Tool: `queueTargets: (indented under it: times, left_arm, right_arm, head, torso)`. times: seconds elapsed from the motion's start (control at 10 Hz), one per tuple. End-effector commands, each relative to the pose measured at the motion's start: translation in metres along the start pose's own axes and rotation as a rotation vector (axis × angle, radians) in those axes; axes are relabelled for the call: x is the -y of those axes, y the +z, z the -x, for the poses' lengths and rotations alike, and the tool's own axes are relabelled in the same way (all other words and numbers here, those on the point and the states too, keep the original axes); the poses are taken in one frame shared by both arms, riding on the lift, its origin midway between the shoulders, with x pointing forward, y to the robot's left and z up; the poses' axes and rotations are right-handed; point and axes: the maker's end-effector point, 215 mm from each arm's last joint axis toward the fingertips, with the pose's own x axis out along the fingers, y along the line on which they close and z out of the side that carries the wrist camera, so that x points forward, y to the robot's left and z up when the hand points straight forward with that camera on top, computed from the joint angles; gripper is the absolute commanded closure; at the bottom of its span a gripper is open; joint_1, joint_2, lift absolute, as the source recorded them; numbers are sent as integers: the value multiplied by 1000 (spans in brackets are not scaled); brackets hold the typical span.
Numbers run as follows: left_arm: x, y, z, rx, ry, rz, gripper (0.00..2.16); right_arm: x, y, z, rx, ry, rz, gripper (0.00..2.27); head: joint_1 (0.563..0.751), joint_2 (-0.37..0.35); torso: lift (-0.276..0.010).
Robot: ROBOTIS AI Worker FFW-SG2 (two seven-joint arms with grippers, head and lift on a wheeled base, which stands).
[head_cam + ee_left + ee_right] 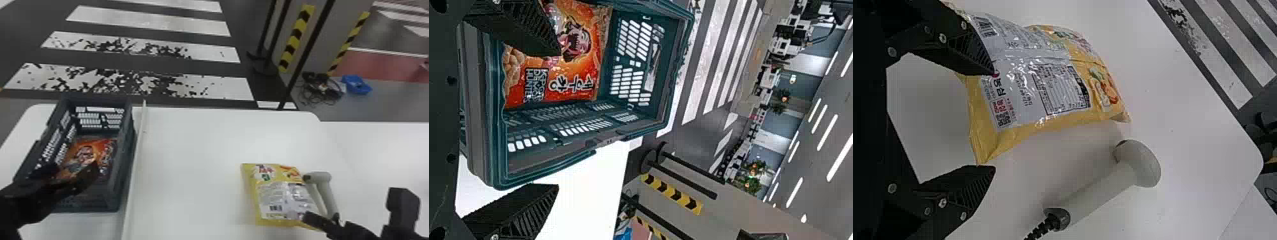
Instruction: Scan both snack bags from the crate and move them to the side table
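Note:
In the head view my left gripper (72,174) is over the near part of the dark crate (127,140), where an orange snack bag (86,154) lies. The left wrist view has the open left gripper (558,119), one finger overlapping the orange bag (579,67), the other outside the crate's outline. My right gripper (354,206) stands open at the lower right, near the yellow snack bag (276,198) and the pale scanner (326,188). Seen from its wrist, the right gripper (993,120) has one finger overlapping the yellow bag (1028,95); beyond lies the scanner (1103,185).
A raised white strip (135,153) runs along the table (191,140) just right of the crate. Another white surface (389,143) adjoins at the right. Black posts (306,51) and a blue item (357,85) are on the floor behind.

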Motion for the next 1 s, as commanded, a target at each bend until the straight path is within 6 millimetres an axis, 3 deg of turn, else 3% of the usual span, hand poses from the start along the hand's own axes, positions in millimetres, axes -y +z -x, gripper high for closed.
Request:
queueTargets:
  times: [0.0, 0.2, 0.4, 0.6, 0.8, 0.9]
  left_arm:
    - [-4, -3, -1, -3, 2, 5, 33]
    - [-6, -3, -2, 6, 4, 9, 33]
    - [-8, -2, -5, 6, 5, 10, 33]
    - [-5, -1, -6, 7, -1, 9, 33]
    - [-3, 0, -5, 9, -6, 7, 33]
    - [-3, 0, -5, 9, -7, 7, 33]
  right_arm:
    - [5, -2, -3, -2, -24, 11, 36]
    - [14, -18, -1, -34, -40, 10, 39]
    - [16, -16, 2, -29, -45, 15, 39]
    - [2, -10, -13, -45, -39, 71, 39]
    - [-20, -19, -32, -102, 6, 126, 39]
    - [-10, -23, -34, -114, -28, 140, 33]
  head:
    - [695, -199]
    - [695, -202]
    - [695, -202]
    - [695, -204]
    - [695, -182]
    - [695, -160]
  torso:
    - [-95]
    - [-95]
    - [-95]
    - [-95]
    - [-95]
    - [-95]
